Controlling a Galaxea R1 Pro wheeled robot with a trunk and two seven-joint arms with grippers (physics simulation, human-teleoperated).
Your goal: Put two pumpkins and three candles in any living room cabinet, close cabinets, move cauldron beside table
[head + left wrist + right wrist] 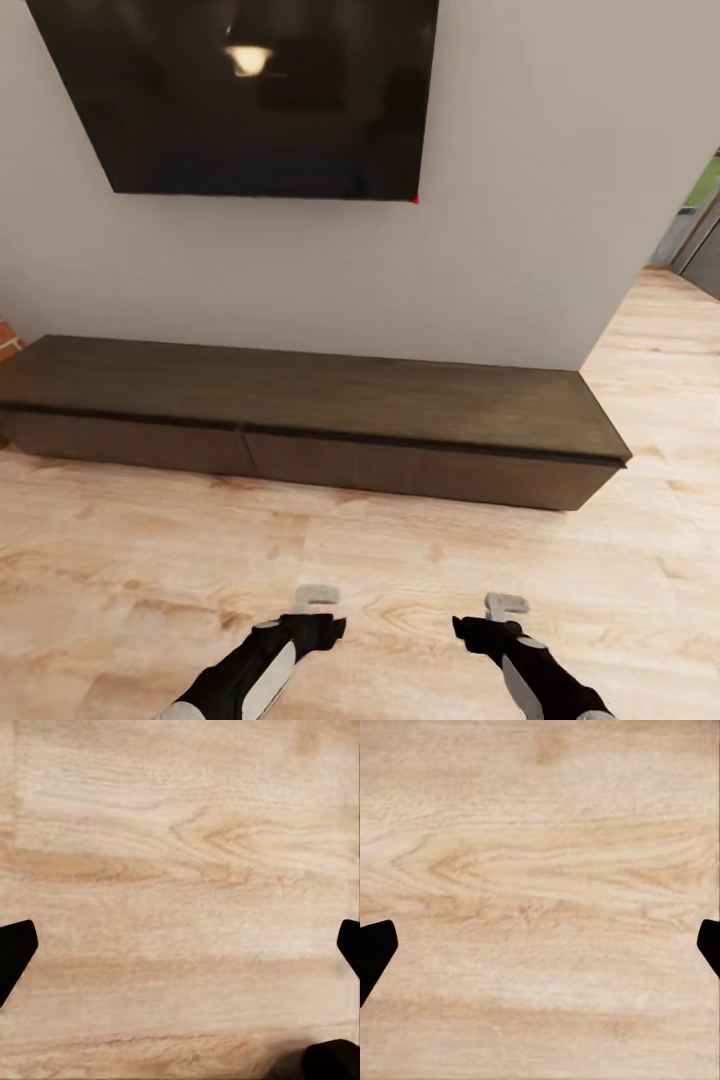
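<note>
The cabinet (310,400), a long low dark-brown unit, stands against the wall ahead, and its drawer fronts (410,472) sit flush and shut. Nothing rests on its top. My left gripper (318,598) and right gripper (505,603) hang low over the wooden floor, short of the cabinet. Both are open with nothing between the fingers. In the left wrist view the left gripper (180,952) looks at bare floor, and in the right wrist view so does the right gripper (540,952). The pumpkins, candles and cauldron are out of view.
A large dark TV screen (250,95) hangs on the pale wall above the cabinet. Red brick (6,345) shows at the far left edge. Past the wall's corner on the right, the light wooden floor (660,400) runs on toward a doorway (700,230).
</note>
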